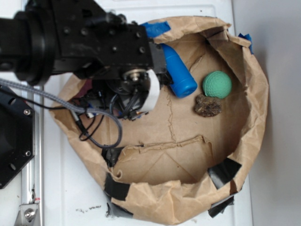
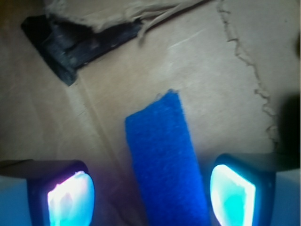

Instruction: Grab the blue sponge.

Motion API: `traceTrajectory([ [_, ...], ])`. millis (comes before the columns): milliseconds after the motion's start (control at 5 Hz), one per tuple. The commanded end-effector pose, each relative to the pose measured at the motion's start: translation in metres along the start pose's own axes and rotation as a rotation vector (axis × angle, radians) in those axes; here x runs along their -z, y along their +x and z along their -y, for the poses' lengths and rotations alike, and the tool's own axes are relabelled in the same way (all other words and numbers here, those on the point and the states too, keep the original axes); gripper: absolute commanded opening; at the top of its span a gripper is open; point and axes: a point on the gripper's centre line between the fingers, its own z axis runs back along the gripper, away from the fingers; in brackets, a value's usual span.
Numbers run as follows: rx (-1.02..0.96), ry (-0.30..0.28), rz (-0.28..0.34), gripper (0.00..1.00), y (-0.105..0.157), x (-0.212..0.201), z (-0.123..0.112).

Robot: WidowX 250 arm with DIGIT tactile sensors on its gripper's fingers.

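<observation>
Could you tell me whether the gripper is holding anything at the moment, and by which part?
Nothing is held: the gripper is open, with the blue sponge lying between its fingers, untouched.

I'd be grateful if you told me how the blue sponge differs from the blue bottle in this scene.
The blue sponge is flat, thin and matte; the blue bottle is thick, rounded and smooth. The sponge lies between the open fingers of the gripper, seen only by the wrist camera; the bottle lies apart, near the green ball. Both are blue, elongated and rest on brown paper.
</observation>
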Motion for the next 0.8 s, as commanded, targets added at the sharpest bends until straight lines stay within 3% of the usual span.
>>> traceTrajectory([
  [0,0.008,0.046,0.009,1.00,-0.002,-0.006,0.004],
  [400,0.038,0.090,0.050,1.00,0.003,0.025,-0.010],
  [600,0.035,0.086,0.031,1.00,0.005,0.037,-0.018],
])
